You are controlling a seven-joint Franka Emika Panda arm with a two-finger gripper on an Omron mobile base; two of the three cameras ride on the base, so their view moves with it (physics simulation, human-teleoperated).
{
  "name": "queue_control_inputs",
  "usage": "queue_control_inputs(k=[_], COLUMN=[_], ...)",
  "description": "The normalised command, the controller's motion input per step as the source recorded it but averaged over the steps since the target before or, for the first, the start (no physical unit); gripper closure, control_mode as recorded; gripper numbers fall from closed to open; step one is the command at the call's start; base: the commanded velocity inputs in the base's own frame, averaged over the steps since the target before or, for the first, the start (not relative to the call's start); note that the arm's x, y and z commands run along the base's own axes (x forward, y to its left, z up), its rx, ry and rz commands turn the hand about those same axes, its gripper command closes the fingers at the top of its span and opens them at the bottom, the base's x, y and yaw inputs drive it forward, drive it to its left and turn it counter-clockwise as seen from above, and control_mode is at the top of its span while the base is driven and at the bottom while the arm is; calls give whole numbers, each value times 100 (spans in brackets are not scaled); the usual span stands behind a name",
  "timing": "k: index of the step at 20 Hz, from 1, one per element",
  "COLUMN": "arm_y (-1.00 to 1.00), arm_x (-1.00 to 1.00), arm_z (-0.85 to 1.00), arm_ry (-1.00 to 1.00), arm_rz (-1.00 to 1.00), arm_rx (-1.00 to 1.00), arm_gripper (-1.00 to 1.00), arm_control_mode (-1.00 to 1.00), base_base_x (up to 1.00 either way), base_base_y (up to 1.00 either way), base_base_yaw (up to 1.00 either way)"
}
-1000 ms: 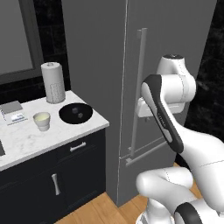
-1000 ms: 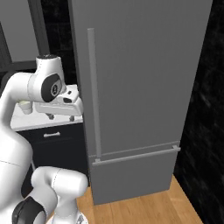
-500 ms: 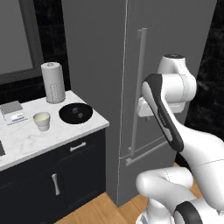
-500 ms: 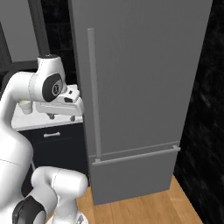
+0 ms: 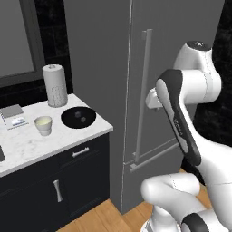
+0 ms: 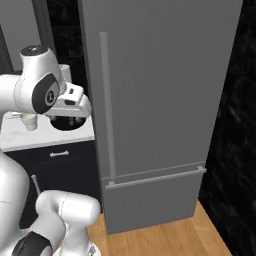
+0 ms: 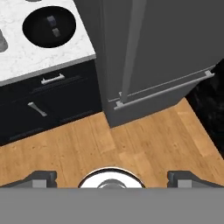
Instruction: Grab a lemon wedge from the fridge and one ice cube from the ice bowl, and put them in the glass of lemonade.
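- My gripper [image 7: 112,177] hangs wide open and empty above the wooden floor [image 7: 131,144], pointing down.
- Just ahead of it stands the fridge [image 7: 166,43], door shut, its bar handle [image 5: 144,90] facing me.
- Farther off to my gripper's left, the ice bowl [image 5: 78,117] and the glass of lemonade [image 5: 43,125] sit on the kitchen counter, near each other but apart.
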Motion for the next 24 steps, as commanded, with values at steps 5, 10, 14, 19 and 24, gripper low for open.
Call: queue_control_inputs(k=[5, 10, 14, 19, 24], arm_y=[0, 0, -9, -48, -30], arm_x=[50, 100, 100, 76, 63], arm_z=[62, -29, -81, -36, -6], arm_ry=[-19, -12, -13, -9, -4], arm_rz=[11, 15, 16, 12, 3], arm_rx=[0, 0, 0, 0, 0], arm_gripper=[-100, -100, -100, -100, -100], arm_control_mode=[-100, -100, -100, -100, -100], base_base_x=[0, 0, 0, 0, 0], base_base_y=[0, 0, 0, 0, 0], base_base_yaw=[0, 0, 0, 0, 0])
